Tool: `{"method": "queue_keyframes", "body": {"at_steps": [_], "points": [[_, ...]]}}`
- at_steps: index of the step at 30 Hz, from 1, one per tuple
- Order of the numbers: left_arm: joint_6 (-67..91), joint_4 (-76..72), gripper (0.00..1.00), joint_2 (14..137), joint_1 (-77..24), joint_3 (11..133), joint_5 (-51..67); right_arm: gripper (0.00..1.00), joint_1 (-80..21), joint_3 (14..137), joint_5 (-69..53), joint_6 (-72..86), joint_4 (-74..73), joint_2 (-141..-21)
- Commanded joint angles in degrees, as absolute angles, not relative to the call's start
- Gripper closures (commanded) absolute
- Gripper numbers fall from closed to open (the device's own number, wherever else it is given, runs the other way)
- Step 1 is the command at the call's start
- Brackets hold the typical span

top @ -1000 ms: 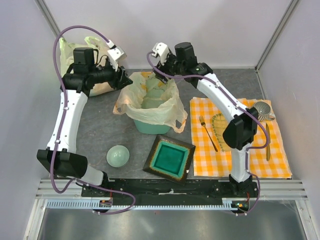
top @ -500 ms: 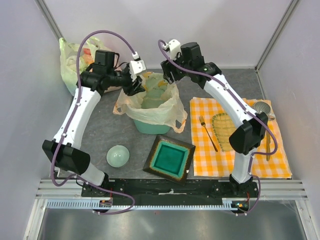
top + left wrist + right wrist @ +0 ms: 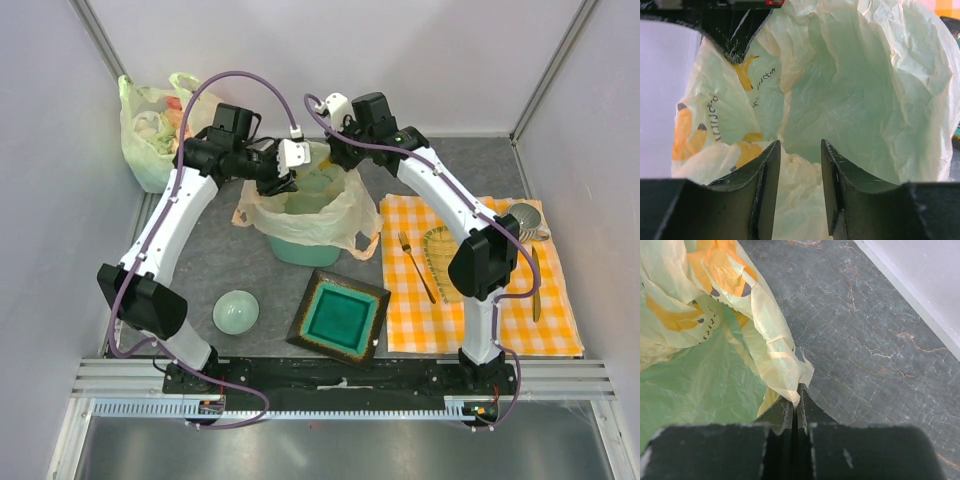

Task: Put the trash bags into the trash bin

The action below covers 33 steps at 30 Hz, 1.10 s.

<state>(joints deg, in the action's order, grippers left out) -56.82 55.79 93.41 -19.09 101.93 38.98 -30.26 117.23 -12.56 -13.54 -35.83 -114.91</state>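
The mint-green trash bin [image 3: 300, 252] stands mid-table with the peach-cream trash bag [image 3: 330, 215] draped inside it and over its rim. My left gripper [image 3: 282, 182] hangs over the bin's back-left rim. In the left wrist view its jaws [image 3: 799, 146] stand open, crumpled bag film [image 3: 865, 90] showing in the gap and beyond. My right gripper [image 3: 336, 160] is at the bin's back rim. The right wrist view shows it [image 3: 799, 401] shut on a folded edge of the bag [image 3: 782, 365], above the grey table.
A yellow-green stuffed bag [image 3: 155, 120] sits at the back left corner. A pale green bowl [image 3: 236, 311] and a square teal dish [image 3: 339, 315] lie in front of the bin. On the right, an orange checked cloth [image 3: 500, 320] carries a fork [image 3: 415, 265] and other tableware.
My left gripper swung right from beside the stuffed bag to over the bin's rim. My right gripper closed on the bag's edge at the back rim.
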Motion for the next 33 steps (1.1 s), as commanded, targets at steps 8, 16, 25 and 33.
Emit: {"method": "queue_keyframes", "body": {"at_steps": [8, 16, 25, 33], "points": [[-73.6, 59.0, 0.60, 96.9, -25.4, 106.1, 28.6, 1.00, -30.4, 117.4, -23.9, -14.3, -34.1, -112.9], [-78.0, 61.6, 0.68, 100.5, -25.4, 102.1, 23.9, 1.00, -30.4, 115.9, -25.3, -14.7, -31.6, -111.8], [-75.8, 61.5, 0.68, 107.9, -26.4, 103.2, 12.8, 1.00, -30.4, 116.8, -27.1, -12.7, -29.9, -111.3], [-75.8, 58.4, 0.70, 110.3, -27.6, 97.1, 6.7, 1.00, -30.5, 115.1, -27.1, -11.2, -28.2, -110.0]]}}
